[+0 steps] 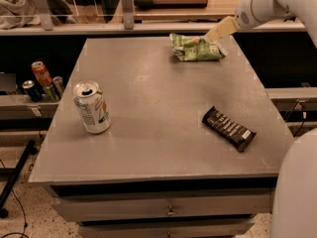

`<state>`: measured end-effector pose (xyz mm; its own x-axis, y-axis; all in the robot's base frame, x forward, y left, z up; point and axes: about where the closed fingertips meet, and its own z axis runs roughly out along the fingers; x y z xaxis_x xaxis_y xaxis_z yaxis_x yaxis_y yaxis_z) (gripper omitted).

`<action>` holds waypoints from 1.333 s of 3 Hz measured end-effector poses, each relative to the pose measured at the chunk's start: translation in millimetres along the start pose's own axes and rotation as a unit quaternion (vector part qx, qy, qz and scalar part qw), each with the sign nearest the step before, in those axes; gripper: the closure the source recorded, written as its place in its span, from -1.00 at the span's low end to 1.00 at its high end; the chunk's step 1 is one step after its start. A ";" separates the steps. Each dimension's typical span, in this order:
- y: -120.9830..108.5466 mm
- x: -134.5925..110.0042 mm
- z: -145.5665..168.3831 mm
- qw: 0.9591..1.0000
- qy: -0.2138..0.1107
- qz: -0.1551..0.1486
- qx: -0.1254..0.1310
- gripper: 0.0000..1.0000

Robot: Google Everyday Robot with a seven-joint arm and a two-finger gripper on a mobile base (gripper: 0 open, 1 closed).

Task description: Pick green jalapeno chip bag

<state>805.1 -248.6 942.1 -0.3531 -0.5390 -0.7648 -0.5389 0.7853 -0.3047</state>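
Note:
The green jalapeno chip bag (194,49), crinkled light green with white and orange print, lies flat at the far right of the grey table (148,133). My gripper (216,33) comes in from the upper right on the white arm (267,4). Its cream tip sits well above the bag's right end. The bag rests on the table.
A silver-white soda can (92,107) stands at the left of the table. A dark brown candy bar (228,128) lies at the front right. Several cans (42,78) stand on a lower shelf to the left. A rail and shelf run behind the table.

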 end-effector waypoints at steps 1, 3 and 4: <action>-1.3 -19.1 -12.4 1.000 -0.014 -0.011 0.002 -1.00; 8.4 -3.3 22.5 0.999 0.019 0.014 -0.028 -1.00; 13.9 16.5 44.0 0.997 0.041 0.039 -0.046 -1.00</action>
<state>825.4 -233.2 900.3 -0.4558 -0.5037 -0.7339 -0.5735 0.7967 -0.1906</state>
